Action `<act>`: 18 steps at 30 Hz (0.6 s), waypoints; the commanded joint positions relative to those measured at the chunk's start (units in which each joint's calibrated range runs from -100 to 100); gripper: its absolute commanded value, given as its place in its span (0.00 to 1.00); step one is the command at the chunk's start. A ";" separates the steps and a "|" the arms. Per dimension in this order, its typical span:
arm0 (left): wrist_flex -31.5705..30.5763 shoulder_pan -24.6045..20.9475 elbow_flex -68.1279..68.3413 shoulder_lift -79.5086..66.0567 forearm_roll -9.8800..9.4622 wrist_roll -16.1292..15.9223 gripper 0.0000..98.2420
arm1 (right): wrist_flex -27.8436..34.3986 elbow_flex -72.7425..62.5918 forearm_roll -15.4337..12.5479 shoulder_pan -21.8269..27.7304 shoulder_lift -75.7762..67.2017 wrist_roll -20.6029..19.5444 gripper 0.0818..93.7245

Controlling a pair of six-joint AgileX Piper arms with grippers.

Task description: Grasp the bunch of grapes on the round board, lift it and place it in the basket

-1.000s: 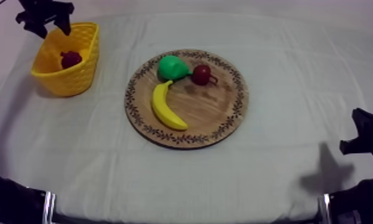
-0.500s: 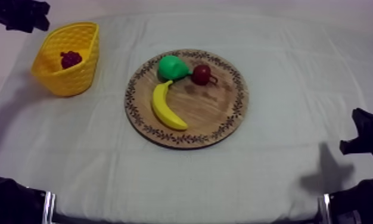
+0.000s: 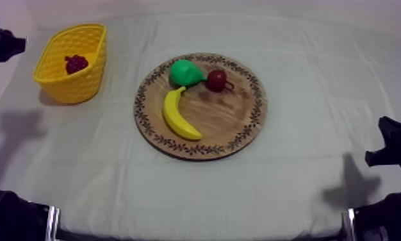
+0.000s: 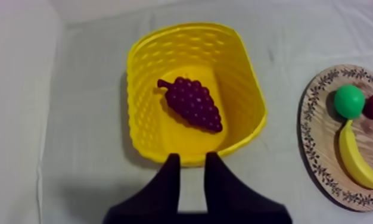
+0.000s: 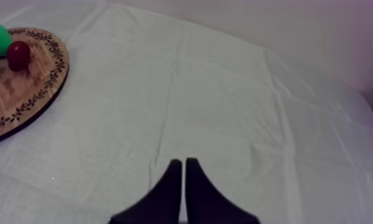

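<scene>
Our bunch of grapes [image 4: 192,102] lies slantwise inside the yellow basket [image 4: 142,119] — the job looks done. Our left gripper [image 4: 192,156] hangs to the left of the basket, fingers a little apart, empty. Our right gripper [image 5: 183,161], far off, is pinched together — empty too.

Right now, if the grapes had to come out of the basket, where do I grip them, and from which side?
Come from straight above: the walls of the yellow basket ring the bunch of grapes and block any side approach. It lies flat on the basket floor, stem toward one wall. I'd close across its broad middle, crosswise to its length.
</scene>
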 commanded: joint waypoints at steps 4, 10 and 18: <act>-8.31 0.53 13.32 -12.20 -0.03 -0.26 0.07 | 0.00 -0.04 -0.02 0.00 0.00 0.02 0.00; -14.13 0.97 21.95 -21.53 -0.04 -1.11 0.01 | 0.00 -0.04 -0.02 0.00 0.00 0.02 0.00; -17.21 1.22 32.08 -33.13 1.01 -4.79 0.00 | 0.00 -0.04 -0.02 0.00 0.00 0.02 0.00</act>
